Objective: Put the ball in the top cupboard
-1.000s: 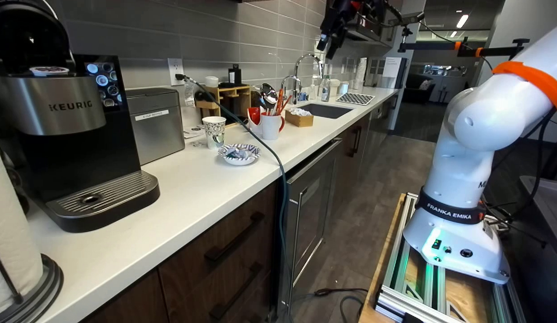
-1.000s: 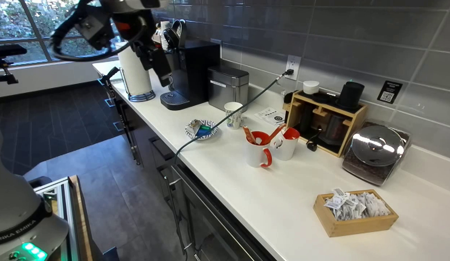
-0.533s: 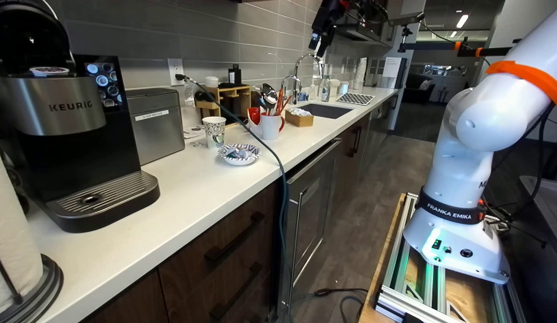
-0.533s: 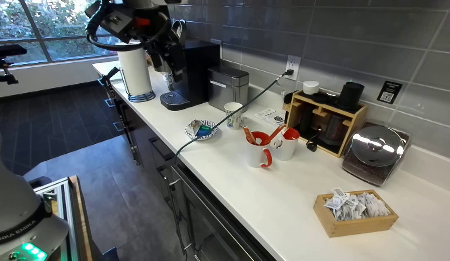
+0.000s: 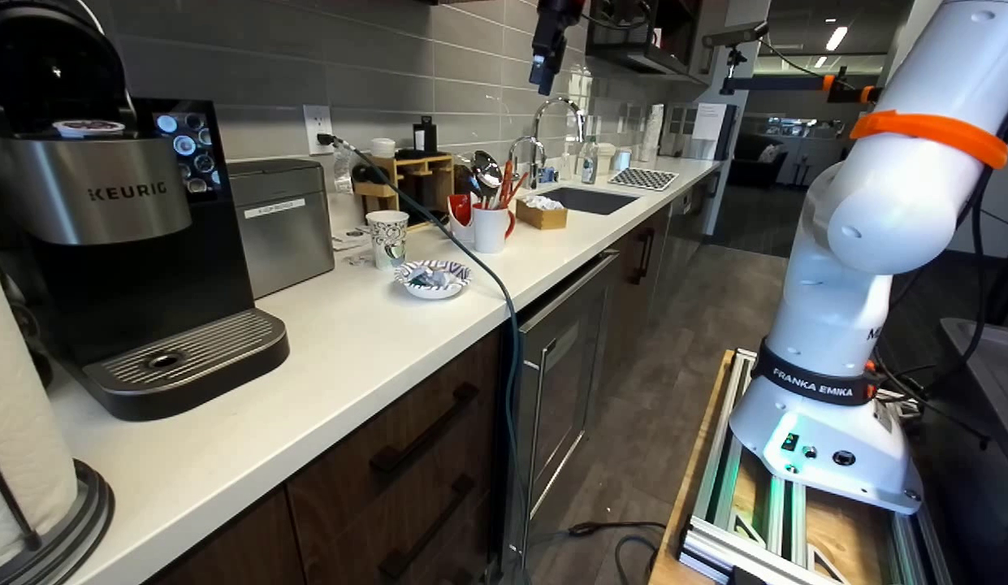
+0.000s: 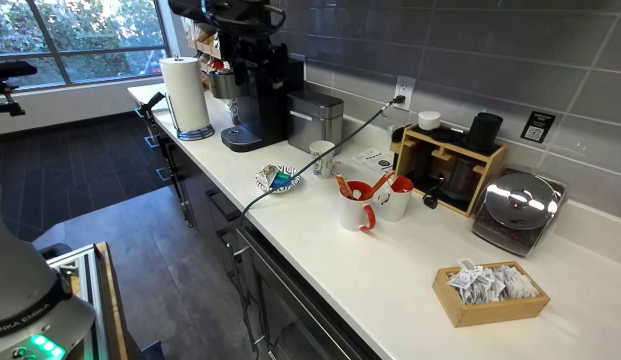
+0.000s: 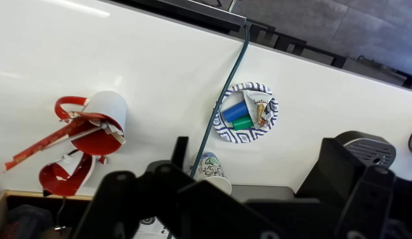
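Note:
No ball shows in the frames; it is out of view or hidden. My gripper [image 7: 255, 146] is open and empty in the wrist view, its two black fingers [image 7: 181, 149] wide apart. It hangs high above the counter, over the area by the paper cup and coffee machine. It also shows as a dark shape in an exterior view [image 5: 544, 77]. An upper cupboard [image 5: 654, 49] with a dark frame hangs at the back in an exterior view. Above the counter only a thin dark edge of another cupboard [image 5: 463, 2] shows at the top of that view.
A patterned plate [image 7: 241, 136] holds packets. A paper cup [image 7: 210, 169], red-and-white mugs [image 6: 355, 212], coffee machine [image 6: 267, 100], steel bin [image 6: 315, 120], wooden rack [image 6: 490, 175] and packet box [image 6: 490, 310] stand on the counter [image 6: 310, 260]. A cable [image 6: 340, 137] slants from the wall outlet.
My gripper has swung across over the counter, toward the coffee machine's side of an exterior view and the tiled wall. The objects on the counter have not moved.

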You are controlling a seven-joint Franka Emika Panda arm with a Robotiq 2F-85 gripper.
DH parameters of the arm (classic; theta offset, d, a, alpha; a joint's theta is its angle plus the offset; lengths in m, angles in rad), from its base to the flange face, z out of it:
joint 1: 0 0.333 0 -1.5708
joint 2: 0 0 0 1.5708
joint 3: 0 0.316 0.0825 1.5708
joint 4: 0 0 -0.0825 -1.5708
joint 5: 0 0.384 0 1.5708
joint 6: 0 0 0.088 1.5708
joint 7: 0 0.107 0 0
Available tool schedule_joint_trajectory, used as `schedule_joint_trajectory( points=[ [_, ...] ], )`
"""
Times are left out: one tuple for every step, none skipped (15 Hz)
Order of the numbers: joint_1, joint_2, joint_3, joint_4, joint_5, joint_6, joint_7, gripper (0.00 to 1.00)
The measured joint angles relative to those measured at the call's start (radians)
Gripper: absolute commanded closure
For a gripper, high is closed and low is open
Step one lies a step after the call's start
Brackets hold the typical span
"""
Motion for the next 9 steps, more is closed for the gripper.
schedule_joint_trajectory(
  points=[
    [0.0,0.059,0.006,0.056,0.008,-0.025,-0.045,0.0],
    [-0.002,0.117,0.012,0.112,0.013,-0.051,-0.091,0.0],
    [-0.009,0.171,0.021,0.168,0.014,-0.077,-0.138,0.0],
    [-0.019,0.221,0.032,0.224,0.014,-0.107,-0.188,0.0],
    [-0.033,0.252,0.047,0.254,0.014,-0.112,-0.197,0.0],
    [-0.046,0.26,0.06,0.257,0.014,-0.112,-0.196,0.0],
    [-0.053,0.26,0.067,0.256,0.014,-0.112,-0.196,0.0],
    [-0.058,0.254,0.07,0.256,0.014,-0.112,-0.196,0.0],
    [-0.061,0.249,0.071,0.256,0.014,-0.112,-0.196,0.0]
  ],
)
